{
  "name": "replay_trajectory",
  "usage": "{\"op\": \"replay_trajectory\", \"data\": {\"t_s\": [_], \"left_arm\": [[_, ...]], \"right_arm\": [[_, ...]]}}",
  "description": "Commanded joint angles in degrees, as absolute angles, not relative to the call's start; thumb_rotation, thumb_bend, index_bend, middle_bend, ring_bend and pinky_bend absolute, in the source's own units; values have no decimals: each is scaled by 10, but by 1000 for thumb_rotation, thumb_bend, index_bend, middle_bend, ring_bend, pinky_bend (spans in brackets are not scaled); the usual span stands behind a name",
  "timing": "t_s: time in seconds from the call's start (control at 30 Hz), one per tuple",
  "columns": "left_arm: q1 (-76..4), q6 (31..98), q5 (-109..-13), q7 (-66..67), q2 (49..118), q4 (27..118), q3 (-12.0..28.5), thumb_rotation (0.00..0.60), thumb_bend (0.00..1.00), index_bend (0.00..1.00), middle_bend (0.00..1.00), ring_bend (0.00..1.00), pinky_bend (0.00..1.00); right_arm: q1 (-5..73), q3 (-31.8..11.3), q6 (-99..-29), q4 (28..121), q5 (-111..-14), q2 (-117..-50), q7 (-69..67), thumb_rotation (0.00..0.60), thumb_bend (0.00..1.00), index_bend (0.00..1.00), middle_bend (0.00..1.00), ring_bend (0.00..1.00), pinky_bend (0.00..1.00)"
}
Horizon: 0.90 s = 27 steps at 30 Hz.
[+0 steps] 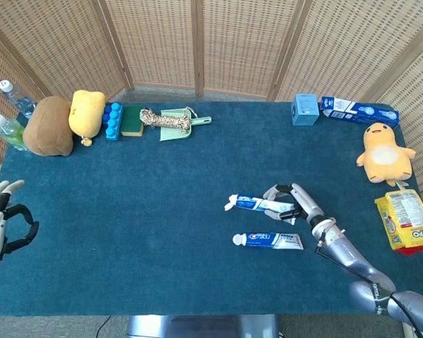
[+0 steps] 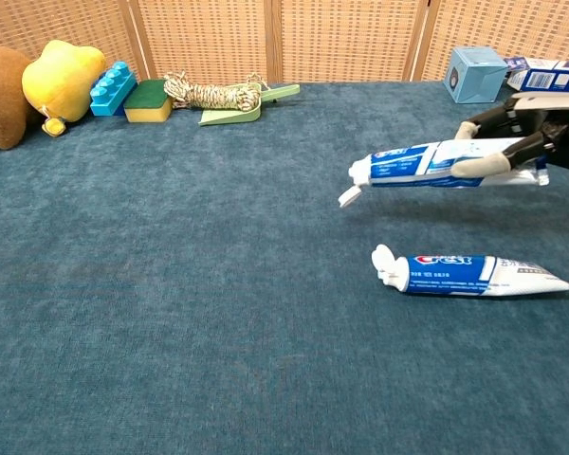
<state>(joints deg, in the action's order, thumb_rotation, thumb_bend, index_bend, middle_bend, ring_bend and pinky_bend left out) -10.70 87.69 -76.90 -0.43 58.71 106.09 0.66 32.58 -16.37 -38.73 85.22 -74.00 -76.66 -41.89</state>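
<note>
My right hand [image 1: 299,203] [image 2: 541,128] holds a blue-and-white toothpaste tube [image 1: 257,204] [image 2: 434,162] above the cloth, its open flip cap pointing left. A second toothpaste tube [image 1: 268,241] [image 2: 474,271] lies flat on the blue table [image 1: 162,190] just in front of the held one. My left hand [image 1: 1,225] is at the far left edge of the head view, fingers apart and holding nothing; the chest view does not show it.
Along the back left stand two bottles [image 1: 10,113], a brown plush [image 1: 48,125], a yellow plush [image 1: 86,113], blue blocks [image 1: 113,120], a sponge [image 1: 132,120], and a rope on a green dustpan [image 1: 170,121]. Back right: blue box [image 1: 304,109], toothpaste carton [image 1: 358,110], duck plush [image 1: 384,151], snack bag [image 1: 407,220].
</note>
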Motion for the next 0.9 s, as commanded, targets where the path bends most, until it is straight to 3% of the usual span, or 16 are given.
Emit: {"op": "replay_trajectory", "data": {"t_s": [0.03,0.23,0.47,0.6,0.73,0.9], "left_arm": [[-102,878,-769,-5,587,1059,10,600,345,419,138,53,262],[-94,876,-770,-2,587,1062,16,600,345,385,135,48,255],[-87,873,-774,-2,595,1062,22,600,344,334,135,46,238],[-82,871,-782,-12,604,1054,22,600,341,307,134,45,220],[-73,873,-795,-16,615,1042,15,600,341,299,133,43,203],[-55,884,-815,6,627,1024,-1,600,341,299,139,43,180]], "right_arm": [[324,-153,-402,833,-758,-772,-425,588,303,465,321,217,214],[318,-145,-431,814,-771,-774,-435,473,284,398,256,139,200],[290,-142,-504,820,-792,-758,-466,439,278,371,224,76,195],[267,-142,-565,825,-799,-756,-461,477,289,376,235,85,195],[237,-133,-643,833,-815,-759,-407,593,336,392,250,115,195],[195,-104,-715,867,-835,-741,-302,600,387,420,284,140,196]]}}
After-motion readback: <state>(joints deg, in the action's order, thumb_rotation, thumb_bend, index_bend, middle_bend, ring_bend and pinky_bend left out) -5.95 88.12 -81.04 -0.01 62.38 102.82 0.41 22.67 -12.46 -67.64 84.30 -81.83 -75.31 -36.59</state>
